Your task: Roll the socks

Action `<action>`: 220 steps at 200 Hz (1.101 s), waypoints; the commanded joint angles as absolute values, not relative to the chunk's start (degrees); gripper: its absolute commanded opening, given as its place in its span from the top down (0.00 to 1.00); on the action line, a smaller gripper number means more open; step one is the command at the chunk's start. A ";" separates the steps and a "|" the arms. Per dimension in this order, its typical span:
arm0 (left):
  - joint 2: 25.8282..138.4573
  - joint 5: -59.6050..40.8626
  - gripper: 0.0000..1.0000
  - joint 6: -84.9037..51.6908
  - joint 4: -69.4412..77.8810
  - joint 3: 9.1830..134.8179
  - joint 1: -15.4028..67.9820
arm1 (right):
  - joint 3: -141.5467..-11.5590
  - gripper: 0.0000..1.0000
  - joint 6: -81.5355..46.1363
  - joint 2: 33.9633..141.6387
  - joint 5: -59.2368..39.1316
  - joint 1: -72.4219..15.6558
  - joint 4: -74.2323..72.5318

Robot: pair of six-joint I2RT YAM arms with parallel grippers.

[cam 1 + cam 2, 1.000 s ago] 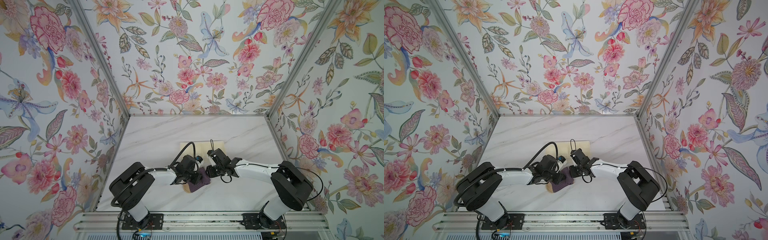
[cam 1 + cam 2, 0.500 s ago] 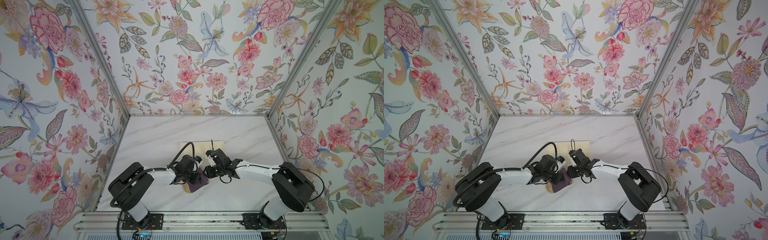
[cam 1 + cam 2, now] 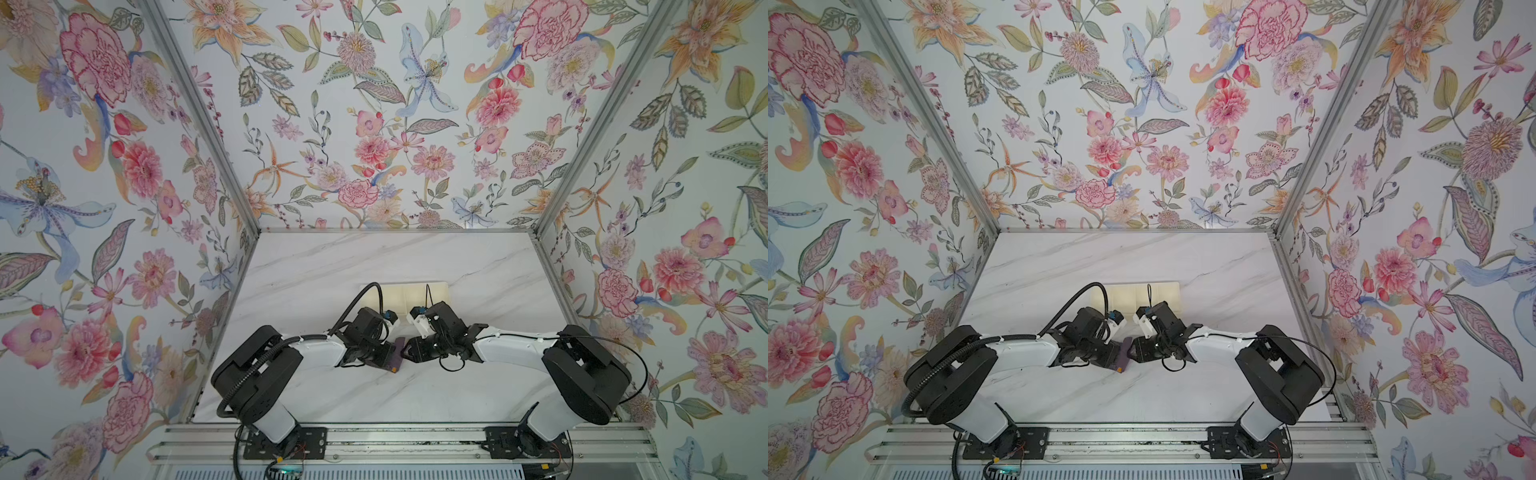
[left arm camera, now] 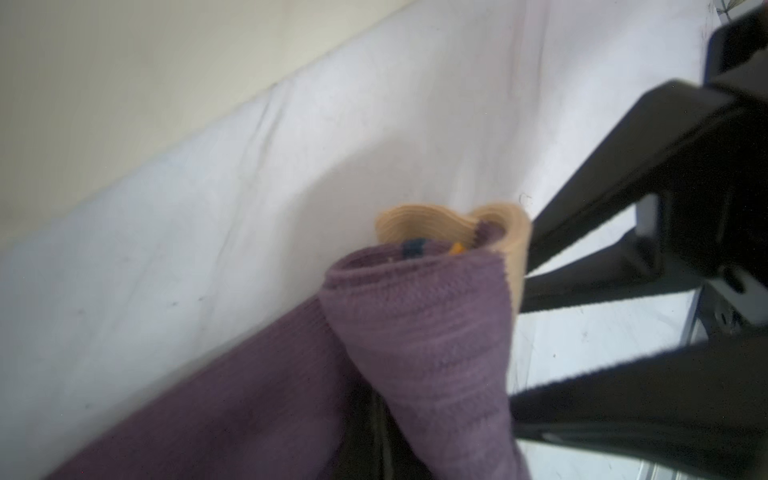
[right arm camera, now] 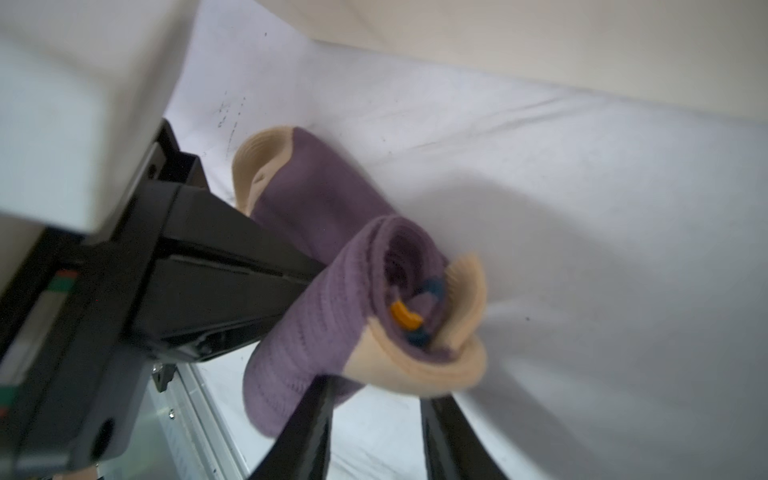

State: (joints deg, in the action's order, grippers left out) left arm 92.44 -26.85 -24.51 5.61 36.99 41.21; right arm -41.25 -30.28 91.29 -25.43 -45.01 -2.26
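Observation:
The socks (image 3: 395,358) (image 3: 1123,358) are a dark purple roll with tan edges, just above the marble table near its front middle. My left gripper (image 3: 384,357) (image 3: 1115,357) is shut on the roll; in the left wrist view the purple fabric (image 4: 419,345) covers its jaws. In the right wrist view the left gripper's black fingers (image 5: 249,270) pinch the roll (image 5: 332,316), which shows orange and navy stripes in its core. My right gripper (image 5: 376,388) (image 3: 409,351) stands open, its fingertips against the roll's tan end.
A cream divided tray (image 3: 405,291) (image 3: 1158,291) lies flat on the table just behind both grippers. Floral walls close in the left, right and back. A metal rail (image 3: 395,436) carrying both arm bases runs along the front edge.
The sock bundle has turned from a wider lump into a narrower roll standing on edge between the grippers. The right gripper has edged left toward it. The left gripper stays shut.

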 commanded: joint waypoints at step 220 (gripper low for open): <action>94.22 -28.30 1.00 -23.20 1.32 35.90 40.61 | -56.58 0.89 -28.26 103.49 -8.18 -52.58 14.26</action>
State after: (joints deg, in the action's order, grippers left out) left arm 92.44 -26.28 -24.86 7.11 36.42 38.94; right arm -55.79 -31.48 99.39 -12.51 -50.89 11.53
